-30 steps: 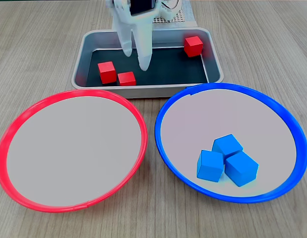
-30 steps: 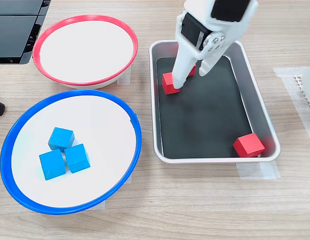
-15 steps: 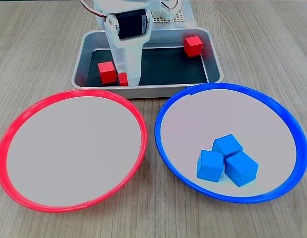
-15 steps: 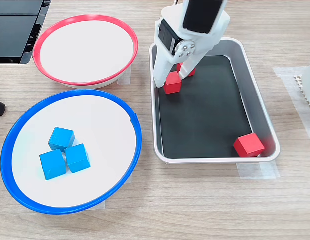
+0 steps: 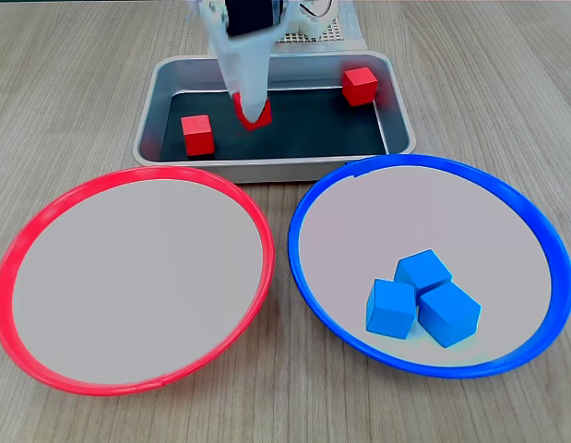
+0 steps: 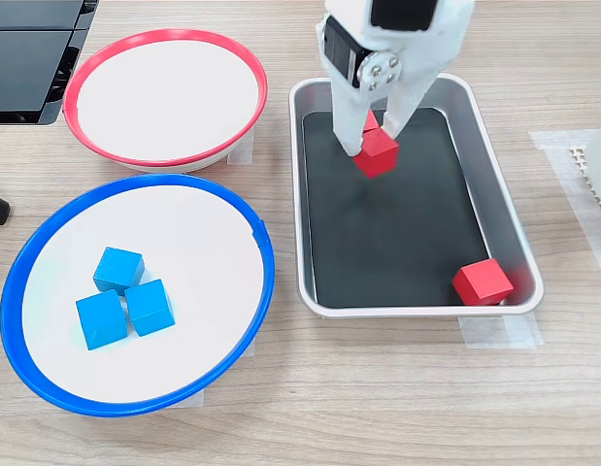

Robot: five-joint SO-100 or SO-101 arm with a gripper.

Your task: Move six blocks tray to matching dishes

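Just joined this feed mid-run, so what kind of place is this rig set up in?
Probably a lab or office desk used for robot sorting practice: a wood-grain tabletop, a metal tray taped down, and red-rimmed and blue-rimmed dishes also taped in place.

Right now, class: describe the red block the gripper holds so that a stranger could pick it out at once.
Find the silver tray behind the two round dishes. Above its dark bottom, the white gripper pinches a red block, also visible in another fixed view. Unlike the other two red blocks, it is lifted, not resting on the tray.
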